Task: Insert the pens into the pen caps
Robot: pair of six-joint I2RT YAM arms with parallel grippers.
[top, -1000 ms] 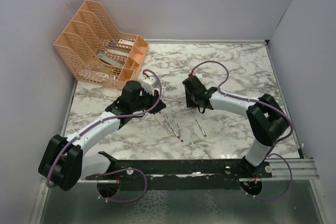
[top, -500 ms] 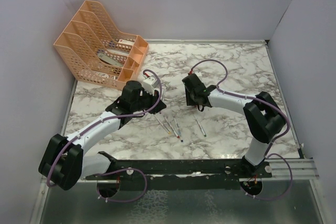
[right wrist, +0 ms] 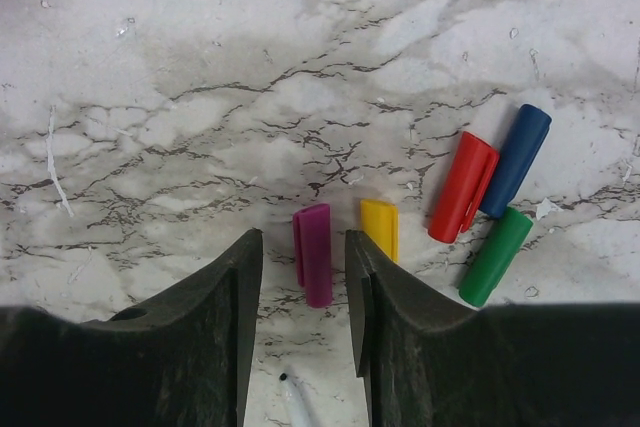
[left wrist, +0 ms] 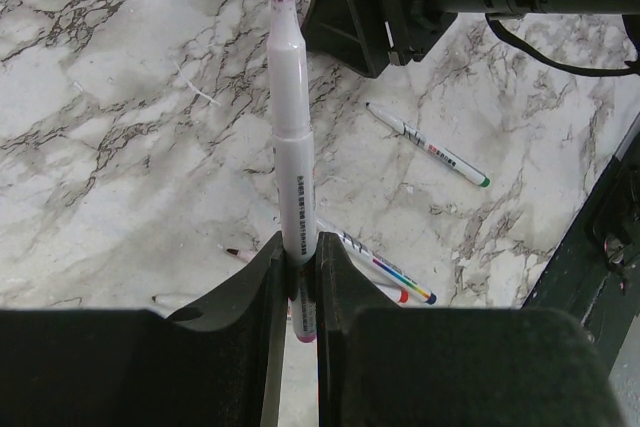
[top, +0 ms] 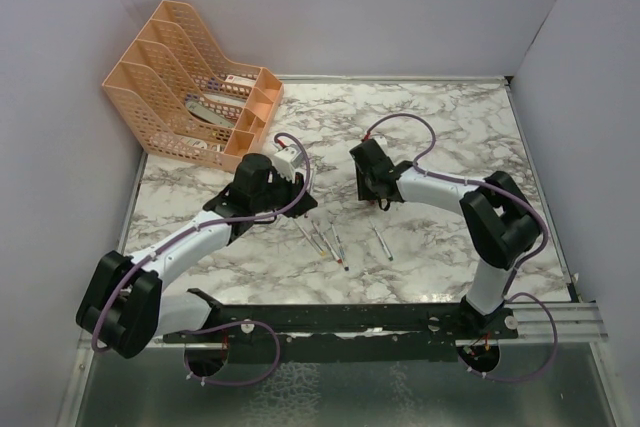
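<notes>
Pinching a smooth white pen [left wrist: 293, 147] at frame centre, left jaws clamped on its barrel, dark-red tip at top, right jaws parted astride a stubby purple cap [right wrist: 314, 252], lower centre, on the veined marble table [right wrist: 200, 97], left arm [top: 190, 242] and right arm [top: 450, 187] stretched low

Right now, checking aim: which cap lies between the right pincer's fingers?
The purple cap; the other four caps lie to its right, outside the gap.

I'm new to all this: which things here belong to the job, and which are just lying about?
Job: held pen, loose pens, purple cap, yellow cap, red cap, blue cap, green cap.
Lying about: orange trays, pale objects inside them.
</notes>
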